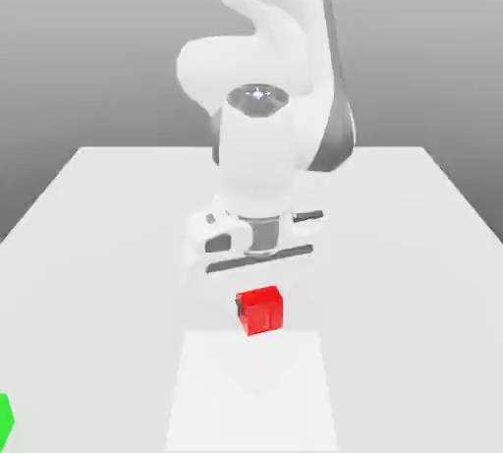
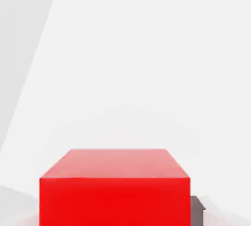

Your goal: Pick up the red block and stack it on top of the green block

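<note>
The white robot arm (image 1: 260,117) is bent low over the pale grey tabletop (image 1: 88,245), its two-finger gripper (image 1: 259,310) pointing straight down and pinched onto the small, matte, bright red cube (image 1: 261,310). A dark finger shows against the cube's left side in the exterior view, so the jaws look to be clamped across its sides rather than resting on top. That grip makes sense: held by its flanks, the cube keeps its underside free to be set down flat on something else.

The red cube sits a little toward the front edge of the table, roughly midway between the side edges, just at the back of a brighter rectangular patch (image 1: 253,392). Whether it has left the table I cannot tell. From the hand view it (image 2: 115,188) hangs square under the wrist, top face level.

The small bright green cube (image 1: 4,420) is well apart, at the front corner on the exterior view's left, cut off by the picture's edge. I would judge the pick as secured and the lift and carry across to that corner as the work ahead.
</note>
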Controlling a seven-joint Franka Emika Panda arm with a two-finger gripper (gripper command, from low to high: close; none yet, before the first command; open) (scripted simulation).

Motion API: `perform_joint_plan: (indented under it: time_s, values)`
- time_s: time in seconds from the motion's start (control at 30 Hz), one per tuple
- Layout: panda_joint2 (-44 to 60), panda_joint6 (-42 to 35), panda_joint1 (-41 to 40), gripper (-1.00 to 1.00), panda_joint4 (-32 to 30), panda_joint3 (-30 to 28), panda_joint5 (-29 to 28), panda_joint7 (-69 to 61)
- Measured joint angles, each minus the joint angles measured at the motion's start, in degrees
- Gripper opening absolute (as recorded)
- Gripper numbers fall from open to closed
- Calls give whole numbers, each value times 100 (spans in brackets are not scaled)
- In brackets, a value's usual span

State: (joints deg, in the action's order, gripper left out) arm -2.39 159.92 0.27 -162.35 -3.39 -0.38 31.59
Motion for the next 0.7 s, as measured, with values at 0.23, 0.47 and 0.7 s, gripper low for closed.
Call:
perform_joint_plan:
  time_s: [0.23,0.47,0.7]
  values:
    - [757,-669,-683,-100,1417,-439,208,1432]
    - [1591,-1335,-1163,-100,2875,-1037,638,2743]
    - [2623,-1502,-1688,-100,3983,-1362,1245,3523]
